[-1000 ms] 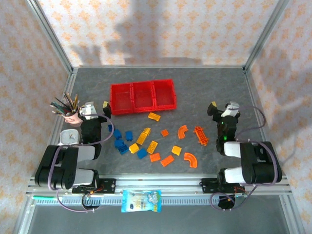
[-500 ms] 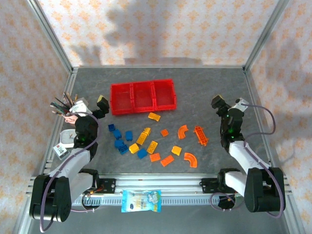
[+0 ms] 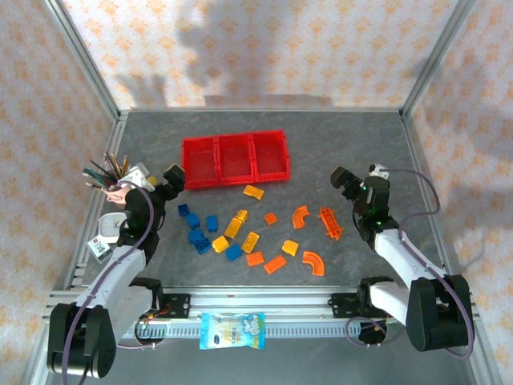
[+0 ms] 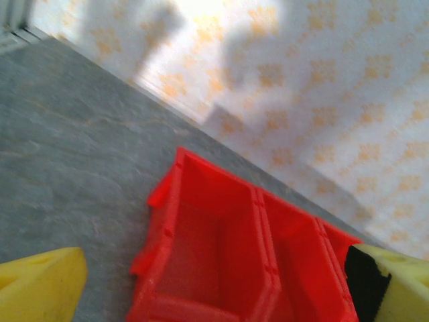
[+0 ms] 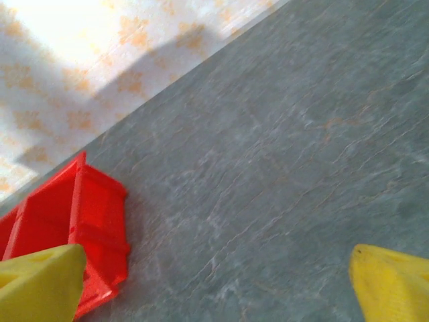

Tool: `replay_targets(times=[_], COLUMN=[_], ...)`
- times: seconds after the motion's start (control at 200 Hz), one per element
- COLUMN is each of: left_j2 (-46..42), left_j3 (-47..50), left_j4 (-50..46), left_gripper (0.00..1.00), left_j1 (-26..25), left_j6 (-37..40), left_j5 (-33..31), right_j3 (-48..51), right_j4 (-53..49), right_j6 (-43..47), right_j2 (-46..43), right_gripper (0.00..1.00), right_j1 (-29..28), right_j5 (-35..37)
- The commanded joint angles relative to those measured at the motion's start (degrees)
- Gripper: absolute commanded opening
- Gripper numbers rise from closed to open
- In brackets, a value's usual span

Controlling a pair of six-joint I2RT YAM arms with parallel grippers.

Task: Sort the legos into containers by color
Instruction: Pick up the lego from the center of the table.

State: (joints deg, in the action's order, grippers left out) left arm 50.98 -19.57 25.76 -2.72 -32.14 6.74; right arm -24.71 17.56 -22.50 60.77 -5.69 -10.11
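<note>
Legos (image 3: 237,224) scattered; snack packet (image 3: 232,330) print unreadable.

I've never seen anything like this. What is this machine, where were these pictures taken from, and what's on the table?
Two robot arms are bolted to a grey table. One picture looks down from above; the other two come from cameras on each wrist, with yellow fingertips at the bottom corners. The left gripper and right gripper are both open, holding nothing. Small blue, yellow and orange plastic bricks lie scattered near a red three-bin plastic tray.
</note>
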Motion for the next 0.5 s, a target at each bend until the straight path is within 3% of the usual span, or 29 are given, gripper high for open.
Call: replay_targets(times=[0.0, 0.25, 0.496], left_j2=[-2.2, -0.8, 8.0], left_j3=[-2.8, -6.4, -15.0], left_j4=[-9.1, -16.9, -27.3], left_gripper=[0.99, 0.99, 0.95], left_j1=[-4.7, -15.3, -24.4], left_j6=[-1.0, -1.1, 0.4], left_j5=[1.8, 0.2, -4.4], right_j3=[-1.9, -1.7, -1.6], right_j4=[-3.1, -3.3, 0.0], right_j6=[0.6, 2.7, 5.6], right_j2=[-1.4, -0.6, 4.0], right_gripper=[1.0, 1.0, 1.0], right_j1=[-2.1, -14.0, -26.1], right_j5=[-2.4, -0.1, 0.5])
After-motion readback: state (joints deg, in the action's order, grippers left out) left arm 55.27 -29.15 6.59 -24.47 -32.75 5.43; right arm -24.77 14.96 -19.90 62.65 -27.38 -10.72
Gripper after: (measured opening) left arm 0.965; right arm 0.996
